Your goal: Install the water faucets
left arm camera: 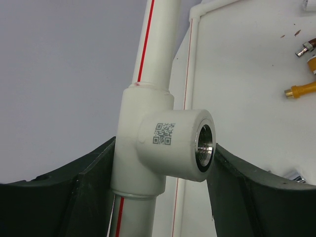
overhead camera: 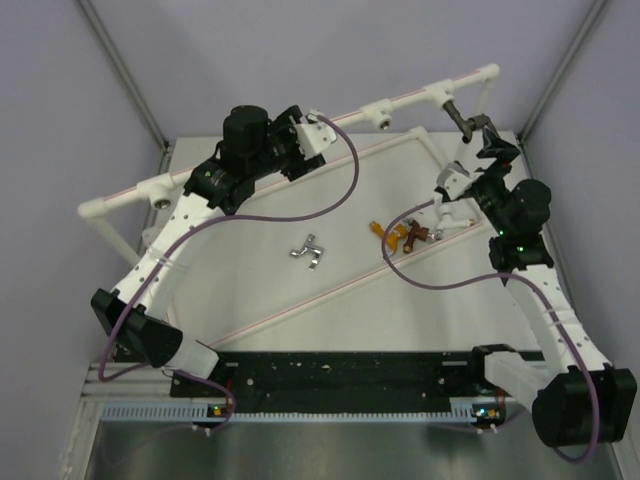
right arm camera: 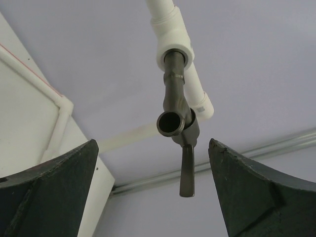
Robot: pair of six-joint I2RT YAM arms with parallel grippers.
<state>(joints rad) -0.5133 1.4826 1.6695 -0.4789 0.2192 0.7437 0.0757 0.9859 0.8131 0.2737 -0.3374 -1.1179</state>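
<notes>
A dark grey faucet is screwed into a white pipe socket at the far right of the pipe frame, its lever hanging down. My right gripper stands open just below it, touching nothing; from above the right gripper sits beside this faucet. My left gripper is shut on another white socket with a bare threaded hole, on the back pipe. Loose on the table lie a silver faucet, an orange-gold faucet and a reddish-brown faucet.
The white pipe frame runs along the back, with a diagonal pipe lying across the table. More bare sockets sit at the middle and far left. Purple cables loop over the table from both arms.
</notes>
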